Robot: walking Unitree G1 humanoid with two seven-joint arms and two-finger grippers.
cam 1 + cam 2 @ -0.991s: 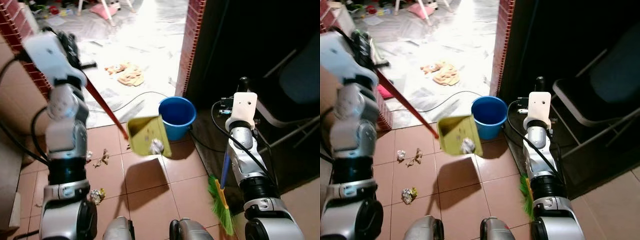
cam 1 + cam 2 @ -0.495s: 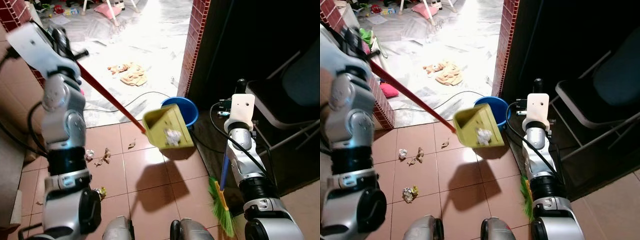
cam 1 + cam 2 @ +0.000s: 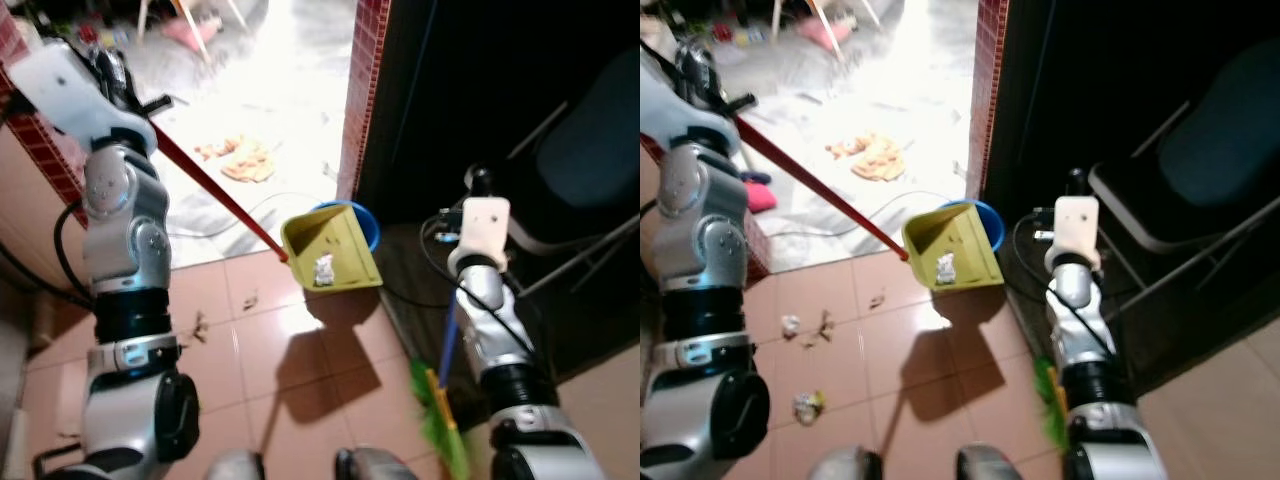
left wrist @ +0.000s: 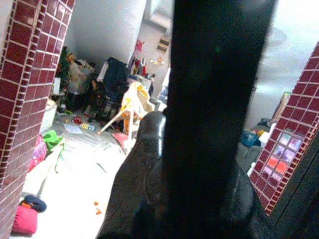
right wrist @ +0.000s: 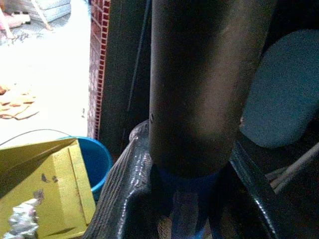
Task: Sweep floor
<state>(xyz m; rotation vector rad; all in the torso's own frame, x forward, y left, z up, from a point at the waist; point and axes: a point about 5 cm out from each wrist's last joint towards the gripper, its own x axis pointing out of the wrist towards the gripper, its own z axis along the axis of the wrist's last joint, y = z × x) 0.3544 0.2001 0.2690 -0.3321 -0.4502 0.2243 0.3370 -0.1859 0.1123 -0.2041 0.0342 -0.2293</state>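
1. Above the terracotta floor tiles, a yellow-green dustpan hangs in the air on a long red handle, its mouth tilted up and its far edge overlapping the rim of a blue bucket.
2. Inside the pan lies a crumpled white paper wad.
3. Up at the far end of that red handle, by the brick pillar, is the left gripper; from the wrist camera its black fingers are closed around a dark pole.
4. On the other side, the right gripper is raised beside the dark doorway; its fingers are wrapped tight on the broom's shaft, which turns blue lower down.
5. The broom stands nearly upright against the right arm, its green bristles touching the tiles near the robot's feet.
6. Scattered litter lies on the tiles to the left of the pan's shadow, with another crumpled scrap closer to the robot.
7. Beyond the bucket, a thin cable curls across the bright marble floor, and a tan rag lies farther out.
8. A dark folding chair sits in the shadowed room on the right.
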